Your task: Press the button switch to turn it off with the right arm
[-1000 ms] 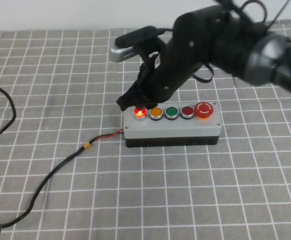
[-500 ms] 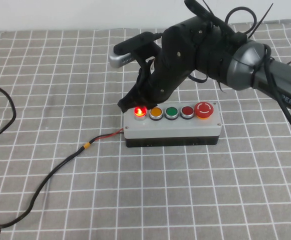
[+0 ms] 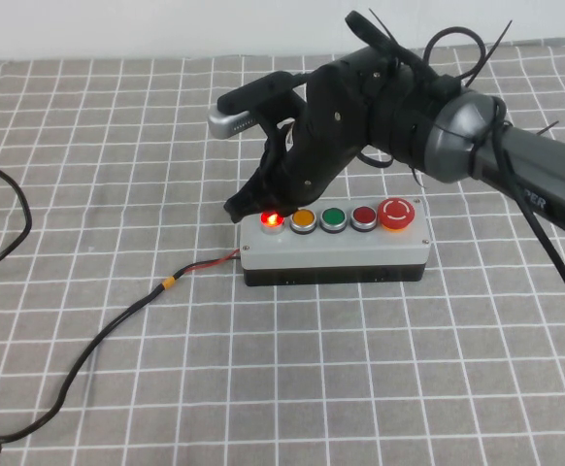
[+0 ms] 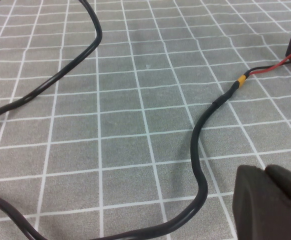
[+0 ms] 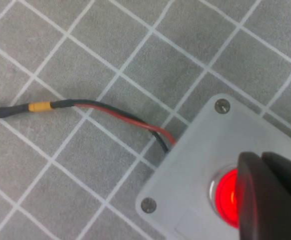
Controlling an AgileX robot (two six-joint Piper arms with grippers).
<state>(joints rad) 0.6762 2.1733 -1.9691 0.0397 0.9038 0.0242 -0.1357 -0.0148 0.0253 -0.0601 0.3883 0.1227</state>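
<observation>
The button switch glows bright red at the left end of a grey box with a row of five buttons. My right gripper is shut, its black tips just behind and above the lit button, overlapping its far edge. In the right wrist view the closed fingertips cover part of the glowing button switch. My left gripper just shows in the bottom left corner of the high view; its wrist view shows its dark fingers pressed together over the cloth.
Beside the lit button are an orange, green, dark red and large red mushroom button. A black cable with red wire leaves the box's left end. A grey checked cloth covers the table.
The right arm's upper segments have shifted left and lower. The gripper tip stays by the lit button, moving down slightly. The button still glows.
</observation>
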